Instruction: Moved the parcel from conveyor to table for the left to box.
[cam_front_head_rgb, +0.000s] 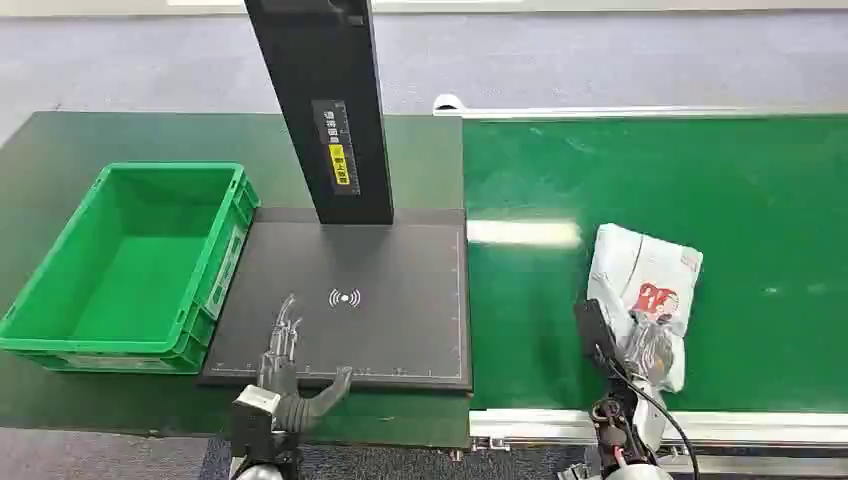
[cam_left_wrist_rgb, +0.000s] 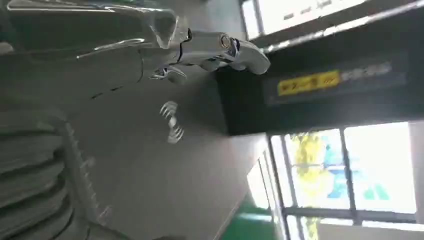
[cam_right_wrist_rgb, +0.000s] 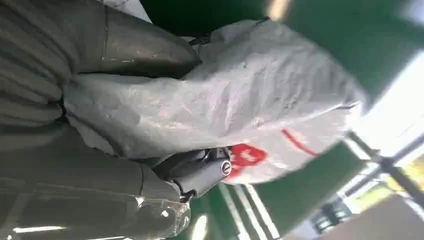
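Note:
A grey-white plastic parcel (cam_front_head_rgb: 645, 280) with red print is held up above the green conveyor belt (cam_front_head_rgb: 720, 180), near its front edge. My right hand (cam_front_head_rgb: 643, 348) grips the parcel's near end. In the right wrist view the parcel (cam_right_wrist_rgb: 240, 95) sits between the thick thumb and the darker fingers (cam_right_wrist_rgb: 202, 172). My left hand (cam_front_head_rgb: 285, 365) is open with its fingers stretched out, low over the front edge of the black scanner pad (cam_front_head_rgb: 400, 270). The left wrist view shows those fingers (cam_left_wrist_rgb: 210, 47) holding nothing. An empty green box (cam_front_head_rgb: 60, 300) stands to the left of the pad.
A tall black scanner post (cam_front_head_rgb: 325, 100) rises from the back of the pad. The pad lies on a dark green table (cam_front_head_rgb: 100, 140) that butts against the conveyor's left end. A silver rail (cam_front_head_rgb: 740, 425) runs along the conveyor's front.

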